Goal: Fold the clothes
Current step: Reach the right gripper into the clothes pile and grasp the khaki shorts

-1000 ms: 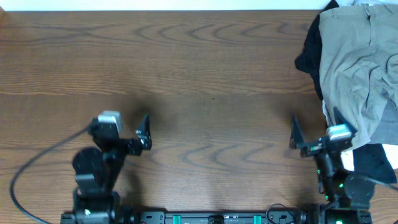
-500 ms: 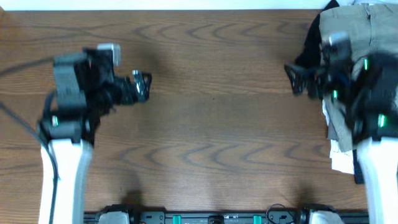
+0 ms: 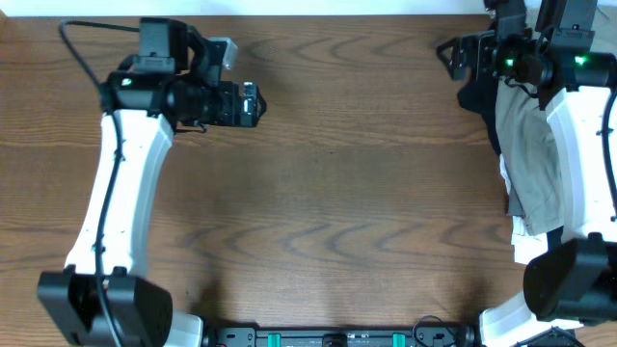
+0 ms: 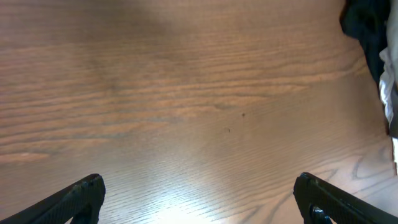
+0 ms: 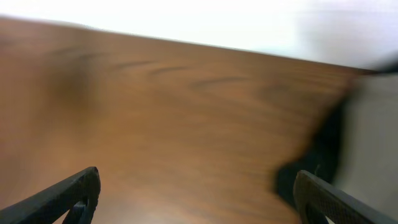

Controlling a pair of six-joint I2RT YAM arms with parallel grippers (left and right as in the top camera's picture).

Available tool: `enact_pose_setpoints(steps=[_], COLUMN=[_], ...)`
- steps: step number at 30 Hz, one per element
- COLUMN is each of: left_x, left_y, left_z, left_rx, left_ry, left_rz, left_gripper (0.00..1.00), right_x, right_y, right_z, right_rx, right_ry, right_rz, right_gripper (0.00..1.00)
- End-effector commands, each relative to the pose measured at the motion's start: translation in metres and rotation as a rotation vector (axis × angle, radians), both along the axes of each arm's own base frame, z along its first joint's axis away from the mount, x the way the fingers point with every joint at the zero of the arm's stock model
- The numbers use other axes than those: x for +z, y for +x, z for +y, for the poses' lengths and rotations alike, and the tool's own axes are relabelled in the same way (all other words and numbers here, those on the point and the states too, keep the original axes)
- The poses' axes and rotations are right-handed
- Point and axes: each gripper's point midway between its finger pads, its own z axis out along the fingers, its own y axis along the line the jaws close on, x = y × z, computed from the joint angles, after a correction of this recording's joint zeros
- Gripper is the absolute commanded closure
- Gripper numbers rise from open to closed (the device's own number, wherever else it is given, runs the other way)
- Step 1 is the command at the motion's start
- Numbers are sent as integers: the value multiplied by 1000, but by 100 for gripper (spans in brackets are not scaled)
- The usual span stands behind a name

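Observation:
The clothes lie in a pile at the table's right edge. Light khaki-green shorts (image 3: 536, 164) are on top, with black cloth (image 3: 476, 94) and white cloth (image 3: 522, 243) showing from under them. My right gripper (image 3: 451, 58) is open at the far right of the table, just left of the pile's black edge, and holds nothing. The blurred right wrist view shows the black cloth (image 5: 311, 169) close to the right finger (image 5: 323, 199). My left gripper (image 3: 254, 104) is open over bare wood at the far left, well away from the pile. Its fingers (image 4: 79, 196) are wide apart.
The wooden table (image 3: 328, 212) spreads between the two arms. Its far edge (image 3: 318, 13) meets a white surface. My right arm (image 3: 583, 145) reaches over the pile and hides part of it. A cable (image 3: 87, 39) loops off the left arm.
Both arms have stretched out from the near edge toward the far side of the table. The right gripper now sits at the pile's far left corner. Both stay open.

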Motion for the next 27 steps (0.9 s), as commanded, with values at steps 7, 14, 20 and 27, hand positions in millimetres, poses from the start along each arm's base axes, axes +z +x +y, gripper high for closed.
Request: enact_pose_setpoints(steps=[7,14,20,27], left_x=[-11,-13,-12,-12], left_y=[9,16,19,19], left_z=[-14,-9,-9,-9], left_rx=[-40,-24,-23,-23], left_ry=[-5,23,22,24], left_rz=[13,-5,-22,-22], left_gripper=[2,2,2,2], right_x=[-54,-125,-163,-181], right_y=[37,42,47,49], right_z=[-104,-135,-146,-159], right_rx=[-469,-608,-641,-686], right_ry=[-297,-414,-462,-445], right_rz=[60,183,224,231], right_gripper=[5,18,21,39])
